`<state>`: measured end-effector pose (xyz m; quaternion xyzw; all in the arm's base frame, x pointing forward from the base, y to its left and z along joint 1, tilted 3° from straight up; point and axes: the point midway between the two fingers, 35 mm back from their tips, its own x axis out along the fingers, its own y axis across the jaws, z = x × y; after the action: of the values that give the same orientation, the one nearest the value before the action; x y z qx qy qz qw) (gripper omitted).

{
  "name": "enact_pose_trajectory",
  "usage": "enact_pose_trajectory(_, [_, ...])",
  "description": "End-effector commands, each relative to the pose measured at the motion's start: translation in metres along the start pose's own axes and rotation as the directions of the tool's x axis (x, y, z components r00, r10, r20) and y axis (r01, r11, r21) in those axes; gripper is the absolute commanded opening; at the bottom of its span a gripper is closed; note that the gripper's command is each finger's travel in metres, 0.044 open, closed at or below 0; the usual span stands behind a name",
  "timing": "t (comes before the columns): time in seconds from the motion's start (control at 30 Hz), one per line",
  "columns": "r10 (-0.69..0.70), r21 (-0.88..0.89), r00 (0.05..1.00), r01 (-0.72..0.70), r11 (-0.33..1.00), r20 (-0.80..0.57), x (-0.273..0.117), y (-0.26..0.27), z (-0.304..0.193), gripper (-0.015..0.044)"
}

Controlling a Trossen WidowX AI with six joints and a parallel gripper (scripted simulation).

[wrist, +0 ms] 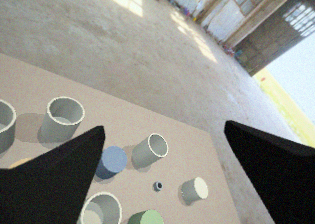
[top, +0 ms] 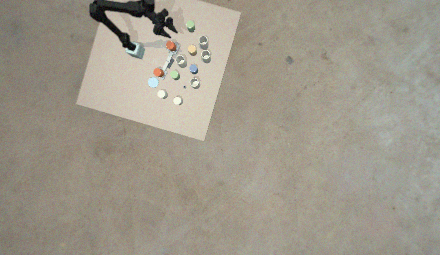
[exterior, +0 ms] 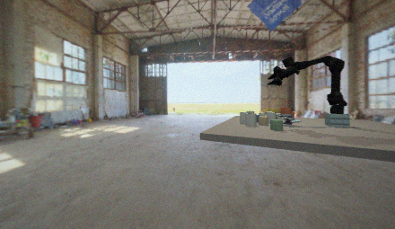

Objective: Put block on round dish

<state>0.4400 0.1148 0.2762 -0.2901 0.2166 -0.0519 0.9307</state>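
Note:
Two identical orange-red cups stand on the ends of the small grey balance (top: 167, 64): one cup (top: 170, 45) at the end nearer the gripper, the other cup (top: 158, 72) at the far end beside the round light-blue dish (top: 153, 82). No block is visible, and I cannot tell which way the balance tilts. No cup is above the dish. My gripper (top: 173, 35) (exterior: 269, 81) (wrist: 165, 128) is open and empty, high above the table, near the first cup in the overhead view. The wrist view shows neither the orange-red cups nor the dish.
Several grey open cups (top: 203, 41) (wrist: 62, 120), a blue cylinder (top: 193, 68) (wrist: 113, 162), green cylinders (top: 174, 74) (exterior: 276, 125), a tan one (top: 192, 49) and cream ones (top: 178, 100) (wrist: 194, 190) stand around the balance. A tiny dark object (top: 184, 87) (wrist: 158, 186) lies among them.

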Motion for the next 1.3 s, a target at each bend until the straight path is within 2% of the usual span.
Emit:
enact_pose_trajectory(0.0, [0.055, 0.094, 0.998, -0.051, 0.994, -0.04, -0.027, -0.009, -0.029, 0.044])
enact_pose_trajectory(0.37, [0.201, 0.367, 0.966, -0.128, 0.921, -0.166, -0.098, -0.017, -0.127, 0.044])
enact_pose_trajectory(0.73, [0.324, 0.607, 0.901, -0.091, 0.789, -0.287, -0.152, -0.001, -0.229, 0.044])
enact_pose_trajectory(0.93, [0.326, 0.594, 0.897, -0.094, 0.799, -0.297, -0.151, -0.001, -0.23, 0.044])
enact_pose_trajectory(1.27, [0.333, 0.341, 0.844, -0.193, 0.92, -0.421, -0.126, -0.011, -0.232, 0.044])
